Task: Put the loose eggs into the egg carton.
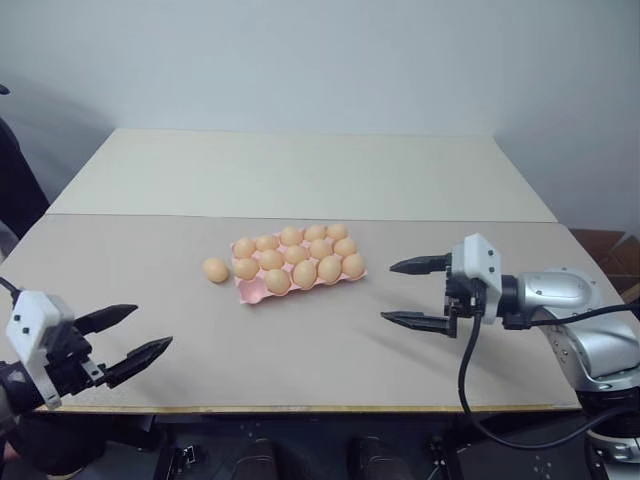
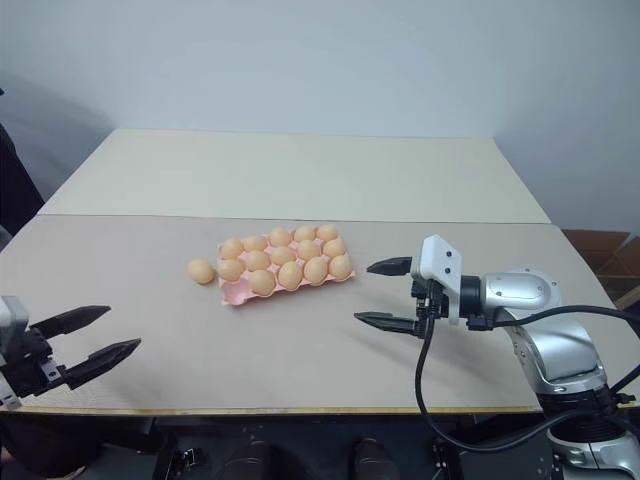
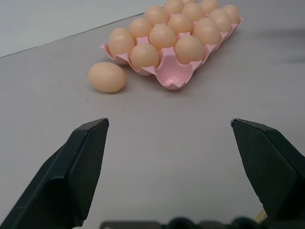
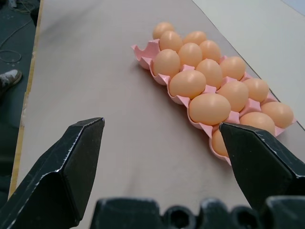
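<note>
The pink egg carton [image 1: 252, 292] lies in the middle of the grey table, nearly full of orange-tan eggs [image 1: 304, 272]; its front-left corner cup [image 3: 172, 74] is bare. One loose egg [image 1: 215, 270] rests on the table just left of the carton, close to that corner, seen also as the loose egg [image 3: 107, 77] in the left wrist view. My left gripper [image 1: 152, 326] hovers open and empty near the table's front-left edge, pointing toward the carton. My right gripper [image 1: 388, 292] hangs open and empty to the right of the carton, pointing left at it.
A paler tabletop [image 1: 300, 170] adjoins the grey one at the back, with a wall behind. The table's front edge [image 1: 300, 408] runs just below both grippers. A black cable [image 1: 465, 380] loops down from the right arm. Something dark [image 1: 15, 185] stands at the far left.
</note>
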{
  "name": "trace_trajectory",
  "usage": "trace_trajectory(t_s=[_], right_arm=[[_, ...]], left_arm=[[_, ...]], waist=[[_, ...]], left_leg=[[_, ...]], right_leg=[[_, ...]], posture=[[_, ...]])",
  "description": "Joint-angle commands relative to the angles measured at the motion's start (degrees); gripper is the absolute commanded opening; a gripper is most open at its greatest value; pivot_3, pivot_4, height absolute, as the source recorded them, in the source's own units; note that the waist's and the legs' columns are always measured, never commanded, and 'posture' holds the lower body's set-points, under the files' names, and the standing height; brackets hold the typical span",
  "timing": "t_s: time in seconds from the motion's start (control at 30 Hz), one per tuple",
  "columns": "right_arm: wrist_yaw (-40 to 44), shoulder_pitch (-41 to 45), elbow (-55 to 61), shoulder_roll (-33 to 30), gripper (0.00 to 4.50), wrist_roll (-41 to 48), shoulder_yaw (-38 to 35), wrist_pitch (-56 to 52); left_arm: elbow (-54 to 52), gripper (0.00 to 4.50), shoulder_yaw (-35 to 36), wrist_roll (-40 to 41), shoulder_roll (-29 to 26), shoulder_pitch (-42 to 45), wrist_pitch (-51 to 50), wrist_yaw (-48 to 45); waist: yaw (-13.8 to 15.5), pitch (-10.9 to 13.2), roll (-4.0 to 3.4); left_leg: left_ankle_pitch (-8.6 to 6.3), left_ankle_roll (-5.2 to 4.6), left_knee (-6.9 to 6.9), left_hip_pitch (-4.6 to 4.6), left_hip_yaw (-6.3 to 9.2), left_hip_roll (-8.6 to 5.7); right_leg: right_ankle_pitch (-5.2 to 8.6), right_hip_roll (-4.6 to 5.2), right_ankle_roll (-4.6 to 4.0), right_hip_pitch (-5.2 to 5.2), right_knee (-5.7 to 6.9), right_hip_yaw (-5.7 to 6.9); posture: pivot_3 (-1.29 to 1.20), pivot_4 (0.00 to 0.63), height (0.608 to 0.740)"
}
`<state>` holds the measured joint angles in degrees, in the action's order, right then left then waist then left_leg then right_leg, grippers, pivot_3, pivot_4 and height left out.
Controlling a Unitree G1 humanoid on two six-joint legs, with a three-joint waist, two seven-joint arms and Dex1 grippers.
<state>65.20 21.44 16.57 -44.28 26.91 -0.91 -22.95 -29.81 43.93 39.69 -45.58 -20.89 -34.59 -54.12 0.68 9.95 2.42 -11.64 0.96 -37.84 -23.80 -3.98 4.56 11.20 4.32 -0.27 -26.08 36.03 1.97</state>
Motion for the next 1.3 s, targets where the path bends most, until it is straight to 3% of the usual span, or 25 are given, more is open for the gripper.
trace_trajectory(t_s=[0.03, 0.23, 0.37, 0.57, 0.8, 1.0, 1.3], right_arm=[[0.44, 0.76, 1.1, -0.73, 4.5, 1.38, -2.1, 1.08], [-0.4, 1.34, 1.48, 0.15, 4.5, 1.17, -1.6, 1.38], [-1.2, 0.41, 2.79, 0.63, 4.5, 1.32, -1.59, 1.36], [-2.38, -0.36, 3.83, 0.71, 4.5, 1.41, -2.19, 1.26], [-2.75, -1.06, 4.64, 0.14, 4.5, 1.59, -2.73, 0.98], [-2.4, -0.95, 4.54, -0.15, 4.5, 1.76, -2.64, 0.91], [-2.41, -0.92, 4.88, -0.29, 4.5, 2.08, -2.83, 1.03]], left_arm=[[-1.82, 4.48, -0.92, 0.66, -0.28, 2.29, -0.46, 3.23], [1.33, 4.48, -12.78, -2.16, -0.77, 18.93, -9.81, 19.38], [9.46, 4.48, -22.5, -6.83, 1.06, 32.24, -13.77, 26.7], [23.29, 4.48, -30.47, -13.88, 4.92, 45.11, -15.09, 33.32], [32.33, 4.48, -33.25, -18.31, 10.06, 51.54, -14.28, 36.83], [33.96, 4.48, -34.3, -21.3, 14.12, 53.11, -16.01, 40.37], [30.58, 4.48, -33.78, -22.25, 14.73, 51.39, -21.31, 41.7]], waist=[[0.0, 0.0, 0.0], [0.52, -0.02, 0.03], [0.49, -0.02, 0.03], [0.02, -0.01, 0.05], [-0.01, -0.01, 0.06], [0.01, -0.01, 0.06], [-0.32, -0.02, 0.06]], left_leg=[[0.0, 0.0, 0.0, -0.01, 0.0, 0.0], [0.01, 0.0, -0.01, 0.08, 0.06, -0.03], [0.02, -0.01, -0.01, 0.08, 0.09, -0.05], [0.02, -0.02, -0.01, 0.04, 0.09, -0.08], [0.02, -0.02, -0.01, 0.05, 0.13, -0.08], [0.02, -0.02, -0.03, 0.03, 0.13, -0.12], [0.02, -0.03, -0.03, 0.18, 0.14, -0.12]], right_leg=[[0.0, -0.01, 0.0, 0.0, 0.0, 0.0], [-0.02, -0.02, 0.02, 0.15, 0.05, 0.03], [-0.21, -0.08, 0.33, 0.19, 0.03, 0.02], [-0.25, -0.08, 0.38, 0.18, 0.02, 0.0], [-0.26, -0.1, 0.37, 0.19, 0.05, 0.0], [-0.27, -0.06, 0.38, 0.2, 0.05, 0.0], [-0.27, -0.08, 0.39, 0.29, 0.1, -0.03]], posture=[[0.0, 0.15, 0.74], [0.0, 0.15, 0.74], [0.0, 0.15, 0.74], [0.0, 0.15, 0.74], [0.0, 0.15, 0.74], [0.0, 0.15, 0.74], [0.0, 0.15, 0.74]])
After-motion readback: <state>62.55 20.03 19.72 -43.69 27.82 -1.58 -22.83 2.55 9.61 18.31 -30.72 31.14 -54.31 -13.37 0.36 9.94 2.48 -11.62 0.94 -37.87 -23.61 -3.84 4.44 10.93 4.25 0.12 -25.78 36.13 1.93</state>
